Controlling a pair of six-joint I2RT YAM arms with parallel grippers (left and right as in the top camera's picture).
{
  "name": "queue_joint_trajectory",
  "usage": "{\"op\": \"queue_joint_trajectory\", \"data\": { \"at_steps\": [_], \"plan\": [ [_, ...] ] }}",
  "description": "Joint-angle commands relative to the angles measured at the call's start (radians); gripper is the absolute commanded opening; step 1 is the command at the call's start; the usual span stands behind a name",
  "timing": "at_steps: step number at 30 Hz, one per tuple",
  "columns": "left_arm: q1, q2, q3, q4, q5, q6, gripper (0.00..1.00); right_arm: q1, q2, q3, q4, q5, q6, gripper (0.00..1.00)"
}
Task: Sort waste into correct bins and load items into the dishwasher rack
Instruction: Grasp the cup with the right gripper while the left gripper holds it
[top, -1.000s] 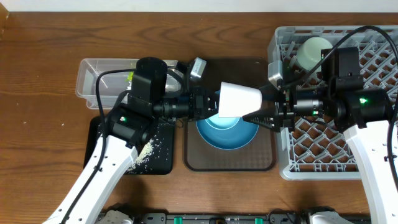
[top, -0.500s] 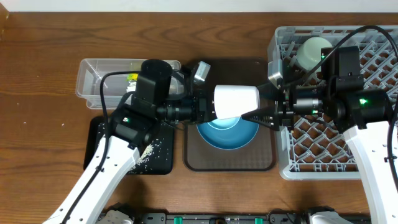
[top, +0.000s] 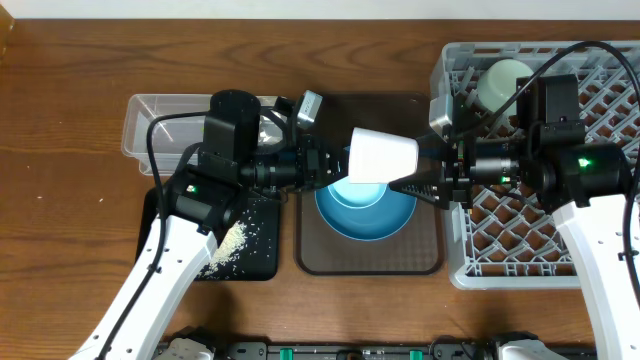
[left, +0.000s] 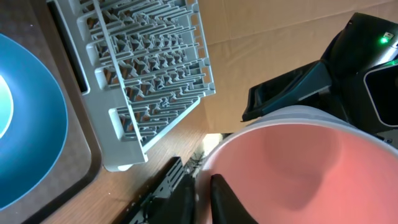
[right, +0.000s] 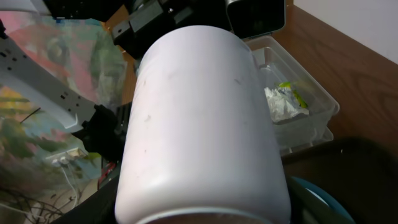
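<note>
Cup is dead centre overhead, on its side in the air above the plate, mouth toward 9, base toward 3. White outside, pink inside.

Left hand comes in from 9 and is clamped narrow on the cup rim. The left wrist view shows one finger inside the pink wall and the other outside.

Right hand comes in from 3, its fingers either side of the cup's base end. I can't tell whether they touch it. In the right wrist view the cup fills the frame and hides the pads.

The plate sits on the brown tray, at 6 from the cup.

Rack is on the worktop at 3, just beside the brown tray. Bowl is in the rack's top-left corner.

Tub is at 10. Tissue and wrapper lie inside it, touching each other.

Black tray is at 8, right below the tub, partly under the left arm. Rice is scattered on it.
</note>
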Motion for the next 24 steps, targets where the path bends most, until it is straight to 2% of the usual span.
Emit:
{"op": "queue_joint_trajectory", "data": {
  "at_steps": [1, 18, 22, 24],
  "plan": [
    [0.003, -0.001, -0.001, 0.003, 0.028, 0.014, 0.08, -0.006, -0.002, 0.019, -0.003, -0.003, 0.013, 0.61],
    [0.000, -0.001, -0.001, -0.005, 0.029, 0.029, 0.06, -0.005, -0.002, 0.019, 0.026, -0.016, 0.013, 0.68],
    [0.000, -0.001, -0.001, -0.005, 0.029, 0.029, 0.06, -0.005, -0.002, 0.019, 0.026, -0.016, 0.013, 0.66],
    [0.000, -0.001, -0.001, -0.005, 0.032, 0.029, 0.06, -0.005, -0.002, 0.019, 0.029, -0.017, 0.013, 0.62]
  ]
}}
